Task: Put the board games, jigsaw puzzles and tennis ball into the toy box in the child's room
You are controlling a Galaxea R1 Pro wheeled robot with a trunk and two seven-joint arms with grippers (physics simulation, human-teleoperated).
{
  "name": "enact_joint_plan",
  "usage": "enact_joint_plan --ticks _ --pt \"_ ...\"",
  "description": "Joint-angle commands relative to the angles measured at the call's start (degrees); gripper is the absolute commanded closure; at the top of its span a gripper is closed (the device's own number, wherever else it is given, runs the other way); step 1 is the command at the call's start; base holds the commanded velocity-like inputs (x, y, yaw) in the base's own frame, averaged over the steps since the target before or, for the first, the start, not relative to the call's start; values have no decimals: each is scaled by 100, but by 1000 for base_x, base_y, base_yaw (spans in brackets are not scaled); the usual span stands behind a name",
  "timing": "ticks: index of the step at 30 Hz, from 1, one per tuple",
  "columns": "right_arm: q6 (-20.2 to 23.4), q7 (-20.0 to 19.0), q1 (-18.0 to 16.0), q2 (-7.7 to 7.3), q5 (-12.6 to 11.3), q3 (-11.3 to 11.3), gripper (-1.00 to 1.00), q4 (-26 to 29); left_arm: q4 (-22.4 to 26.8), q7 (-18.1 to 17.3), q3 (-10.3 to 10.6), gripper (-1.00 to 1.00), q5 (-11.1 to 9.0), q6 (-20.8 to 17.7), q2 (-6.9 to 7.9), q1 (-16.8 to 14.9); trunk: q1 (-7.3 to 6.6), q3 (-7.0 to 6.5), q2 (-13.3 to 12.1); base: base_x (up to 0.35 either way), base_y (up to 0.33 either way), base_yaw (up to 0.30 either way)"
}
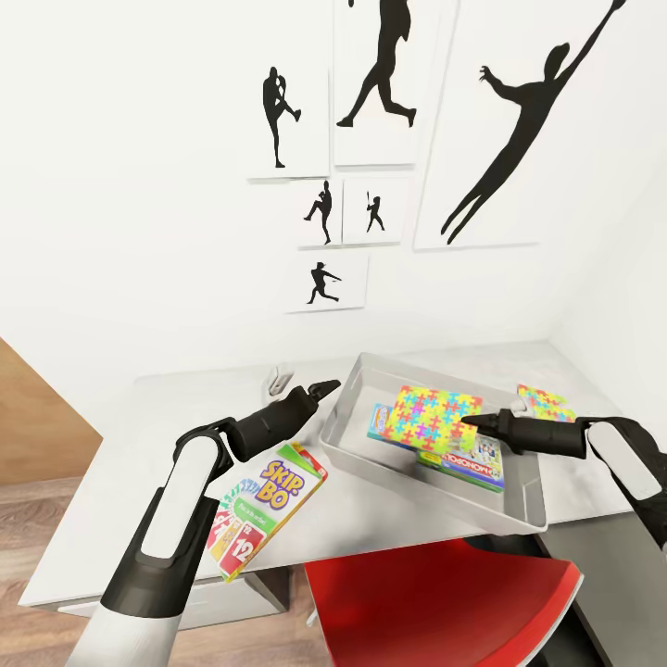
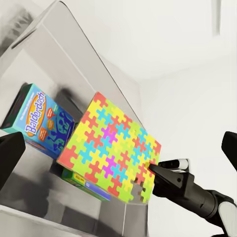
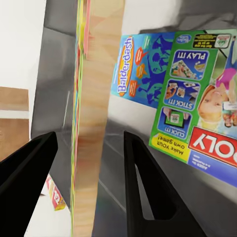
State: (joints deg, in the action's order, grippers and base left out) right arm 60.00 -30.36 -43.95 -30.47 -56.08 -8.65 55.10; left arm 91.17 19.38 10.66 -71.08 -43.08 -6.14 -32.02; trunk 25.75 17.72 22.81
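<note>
- Right gripper (image 1: 466, 422) clamped on edge of jigsaw puzzle (image 1: 434, 416), holding it over toy box (image 1: 345, 409), above Balderdash box (image 2: 42, 121) & Monopoly box (image 3: 202, 94).
- Puzzle tilted, flat face twd left arm; drop = straight down.
- Left gripper (image 1: 333, 383) just outside toy box's near-left rim; open/closed unclear.
- Skip-Bo box (image 1: 264, 505) on counter, left of toy box, nearer left arm.

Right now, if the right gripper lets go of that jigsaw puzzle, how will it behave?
Probably stiff: the jigsaw puzzle shows a flat wood-like edge between the right gripper fingers. Likely light, being thin. Tilted over the toy box, it should flop flat onto the board games, not roll.
</note>
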Motion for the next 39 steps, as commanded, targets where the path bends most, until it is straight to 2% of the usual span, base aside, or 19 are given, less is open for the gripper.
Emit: enact_joint_plan --ticks 1,5,26,35,39 --pt "0 -55 -28 16 51 -26 100 -76 6 58 -2 -100 -61 -12 -2 -5 3 11 11 0 0 0" --pt "0 -52 -86 63 60 -63 100 -308 6 58 -2 -100 -63 -15 -6 -6 3 11 11 0 0 0" --pt "0 -49 -168 137 70 -92 100 -732 6 45 4 -100 -64 -17 -10 -6 3 11 11 0 0 0" --pt "0 -35 -273 241 81 -93 100 -984 6 36 2 -100 -77 -17 -8 -6 3 11 11 0 0 0" --pt "0 68 -381 305 85 -93 100 -1072 8 33 4 -100 -166 -17 2 -6 3 11 11 0 0 0"
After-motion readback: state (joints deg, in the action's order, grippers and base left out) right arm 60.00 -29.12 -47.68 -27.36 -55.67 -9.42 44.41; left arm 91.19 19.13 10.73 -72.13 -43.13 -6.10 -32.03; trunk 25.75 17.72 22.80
